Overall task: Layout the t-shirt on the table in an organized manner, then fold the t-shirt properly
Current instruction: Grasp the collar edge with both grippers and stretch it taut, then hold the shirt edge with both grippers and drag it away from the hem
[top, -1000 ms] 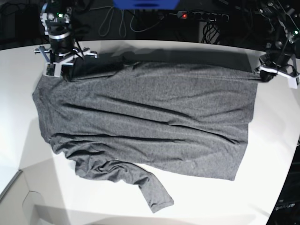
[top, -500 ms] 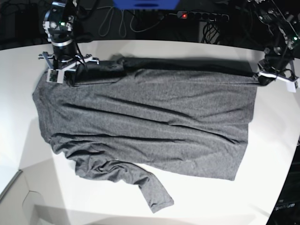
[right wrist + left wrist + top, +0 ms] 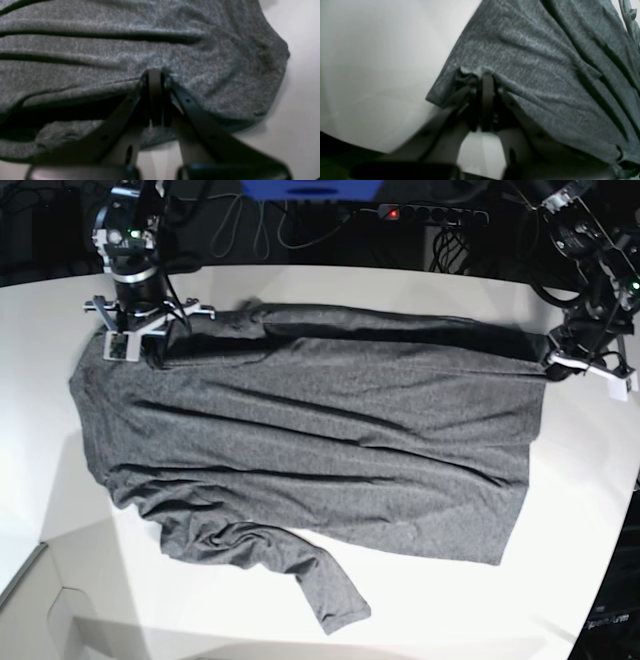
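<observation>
Left wrist view: the left gripper [image 3: 487, 82] is pinching an edge of the t-shirt [image 3: 532, 62], its jaws pressed together with a small bunch of cloth puckering at the tips. Beyond the tips the fabric is spreading away in long diagonal ridges; to the gripper's left the bare table [image 3: 375, 62] is showing.

Right wrist view: the right gripper [image 3: 154, 75] is likewise clamping the t-shirt [image 3: 100, 52], jaws closed on a fold near a seam line. Ahead of the tips the cloth is lying in parallel creases; a rounded fabric edge is ending to the gripper's right, where the table [image 3: 300, 100] begins. Beneath the jaws a dark gap suggests that the held edge is sitting clear of the layer below.

Base view: the t-shirt [image 3: 320, 450] is lying across the middle of the table [image 3: 470, 610], the right gripper [image 3: 135, 340] and left gripper [image 3: 568, 358] holding opposite ends of its far edge, which is stretching between them. The body is lying mostly flat. The near sleeve [image 3: 310, 575], well apart from both grippers, is crumpling.

Judgement: the layout stage is in progress and nearly complete; sleeve smoothing and all folding are remaining.
</observation>
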Controlling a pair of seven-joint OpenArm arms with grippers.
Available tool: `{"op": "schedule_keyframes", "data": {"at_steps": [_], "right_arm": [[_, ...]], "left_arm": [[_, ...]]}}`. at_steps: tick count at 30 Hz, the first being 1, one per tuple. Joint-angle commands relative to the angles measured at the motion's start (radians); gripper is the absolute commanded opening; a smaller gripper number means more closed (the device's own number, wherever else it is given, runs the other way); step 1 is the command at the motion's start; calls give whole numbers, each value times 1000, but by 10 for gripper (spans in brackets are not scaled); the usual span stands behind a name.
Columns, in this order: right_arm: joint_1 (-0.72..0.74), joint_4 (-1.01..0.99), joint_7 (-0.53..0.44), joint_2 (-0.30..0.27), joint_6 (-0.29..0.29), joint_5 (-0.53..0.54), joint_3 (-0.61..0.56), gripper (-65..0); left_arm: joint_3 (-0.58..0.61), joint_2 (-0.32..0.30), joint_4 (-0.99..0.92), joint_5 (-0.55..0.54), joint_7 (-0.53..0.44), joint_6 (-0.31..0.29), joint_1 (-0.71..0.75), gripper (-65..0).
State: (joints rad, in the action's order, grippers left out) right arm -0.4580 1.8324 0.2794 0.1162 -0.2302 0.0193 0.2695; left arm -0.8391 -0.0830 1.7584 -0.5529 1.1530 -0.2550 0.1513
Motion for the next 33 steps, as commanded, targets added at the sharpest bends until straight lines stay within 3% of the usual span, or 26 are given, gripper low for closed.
{"op": "schedule_keyframes", "data": {"at_steps": [1,9,19,26,33], "right_arm": [[0,16,-27,-3,7,3,1,-650],[0,16,-27,-3,7,3,1,-650],[-2,10,2,-3,7,3,1,-650],[-3,10,7,-3,7,3,1,-650],[-6,10,7,-3,7,3,1,-650]], "left_arm": [[-4,-14,16,14,-11,3,-15,-649],[-3,-16,-148,159,-11,-5,-74,-645],[56,-54,-220,150,-12,-5,-77,-644],[71,-64,-217,149,-12,-5,-72,-549],[68,-67,-214,156,-9,-5,-71,-542]]}}
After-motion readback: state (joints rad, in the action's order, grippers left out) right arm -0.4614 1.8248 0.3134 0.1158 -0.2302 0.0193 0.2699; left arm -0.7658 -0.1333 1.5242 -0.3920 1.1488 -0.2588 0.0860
